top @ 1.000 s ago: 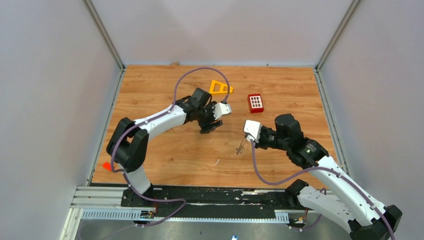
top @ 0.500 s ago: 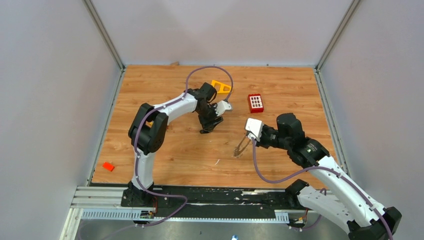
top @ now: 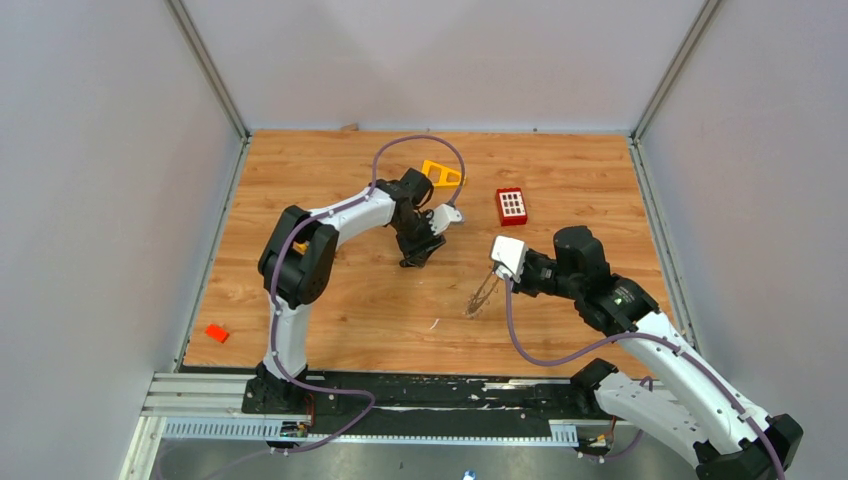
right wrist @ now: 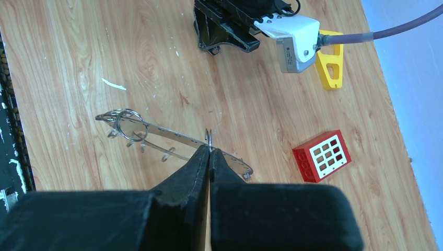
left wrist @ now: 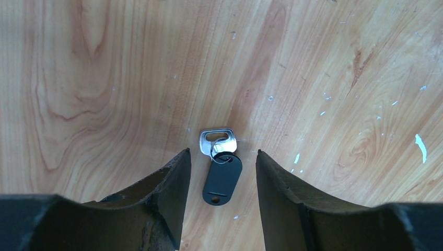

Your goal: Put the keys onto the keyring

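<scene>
The key (left wrist: 222,178) lies flat on the wood: a black oval tag joined by a small wire loop to a short silvery part (left wrist: 218,141). My left gripper (left wrist: 222,152) is open and points down over it, one finger on each side, not touching. In the top view the left gripper (top: 413,256) hides the key. My right gripper (right wrist: 209,151) is shut on the rim of the thin grey keyring (right wrist: 156,135), which shows nearly edge-on with small hooks along it. In the top view the keyring (top: 481,298) hangs below the right gripper (top: 494,279), its lower end near the table.
A yellow triangular frame (top: 441,174) lies behind the left gripper. A red keypad block (top: 512,205) sits right of it, also in the right wrist view (right wrist: 321,156). A small red piece (top: 215,332) lies at the near left. Grey walls enclose the table.
The left arm's elbow has swung right while its gripper stayed over the same spot. The right gripper has held the keyring nearly still.
</scene>
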Robot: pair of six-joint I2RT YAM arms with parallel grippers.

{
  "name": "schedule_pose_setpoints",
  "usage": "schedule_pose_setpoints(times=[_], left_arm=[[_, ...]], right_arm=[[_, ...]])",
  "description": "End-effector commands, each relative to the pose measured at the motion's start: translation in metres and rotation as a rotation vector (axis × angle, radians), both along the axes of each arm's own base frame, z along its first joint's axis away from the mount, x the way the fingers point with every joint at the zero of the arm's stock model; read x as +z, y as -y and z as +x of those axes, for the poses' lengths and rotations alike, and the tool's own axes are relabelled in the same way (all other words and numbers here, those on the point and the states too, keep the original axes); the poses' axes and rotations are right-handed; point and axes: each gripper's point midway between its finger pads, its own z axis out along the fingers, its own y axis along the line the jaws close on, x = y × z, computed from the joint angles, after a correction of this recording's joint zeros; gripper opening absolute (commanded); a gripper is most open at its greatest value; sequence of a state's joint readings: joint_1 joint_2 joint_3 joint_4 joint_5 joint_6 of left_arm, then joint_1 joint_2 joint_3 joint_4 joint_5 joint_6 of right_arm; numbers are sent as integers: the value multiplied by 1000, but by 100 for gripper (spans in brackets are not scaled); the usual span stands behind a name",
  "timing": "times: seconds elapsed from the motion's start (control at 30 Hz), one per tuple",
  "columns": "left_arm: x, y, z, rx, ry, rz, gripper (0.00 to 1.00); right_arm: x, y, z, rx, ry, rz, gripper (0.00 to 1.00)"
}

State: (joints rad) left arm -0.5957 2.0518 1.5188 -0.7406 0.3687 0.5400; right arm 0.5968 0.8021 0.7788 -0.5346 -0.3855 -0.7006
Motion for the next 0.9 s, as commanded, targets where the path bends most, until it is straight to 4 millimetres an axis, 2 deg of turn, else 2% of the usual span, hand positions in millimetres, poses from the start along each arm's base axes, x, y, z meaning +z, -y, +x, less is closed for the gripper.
schedule_pose_setpoints(times=[0.0, 0.27, 0.57, 0.7, 0.87], left_arm=[[-8, 4, -5, 7, -26, -12, 55], [-10, 5, -5, 8, -17, -11, 48], [-15, 6, -11, -4, -17, 2, 30], [-9, 6, -9, -2, -3, 2, 21], [0, 6, -10, 2, 10, -9, 17]], right_arm=[[13, -3, 0, 13, 31, 36, 0], [10, -3, 1, 11, 24, 29, 0], [7, -2, 2, 3, 19, 21, 0], [6, -2, 3, 5, 15, 17, 0], [3, -2, 3, 1, 9, 12, 0]])
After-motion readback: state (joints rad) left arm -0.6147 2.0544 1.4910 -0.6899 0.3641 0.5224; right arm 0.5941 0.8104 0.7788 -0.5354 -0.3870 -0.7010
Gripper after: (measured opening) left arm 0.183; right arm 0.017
